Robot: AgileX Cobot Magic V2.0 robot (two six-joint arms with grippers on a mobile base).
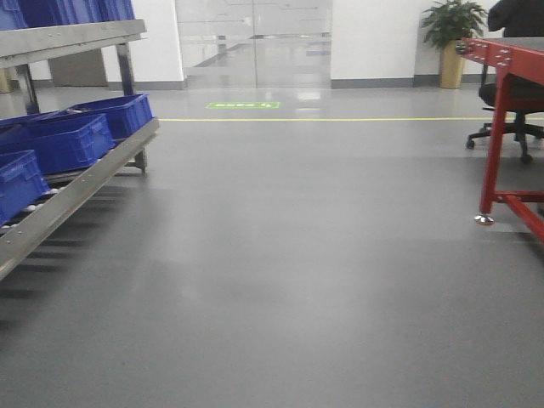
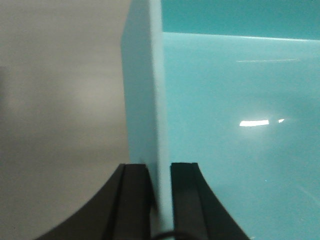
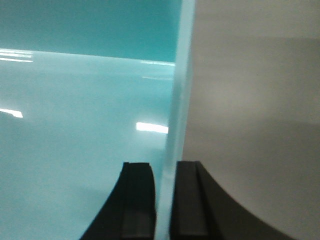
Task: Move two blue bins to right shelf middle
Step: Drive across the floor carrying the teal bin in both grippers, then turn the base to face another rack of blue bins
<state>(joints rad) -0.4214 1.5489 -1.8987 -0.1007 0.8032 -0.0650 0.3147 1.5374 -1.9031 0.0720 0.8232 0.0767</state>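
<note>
Blue bin: glossy, pale turquoise in both wrist views. Left gripper jaws pinch its upright wall; right gripper jaws pinch a matching wall. Darker blue bins sit on the left shelf. Green floor marking: text illegible.
</note>
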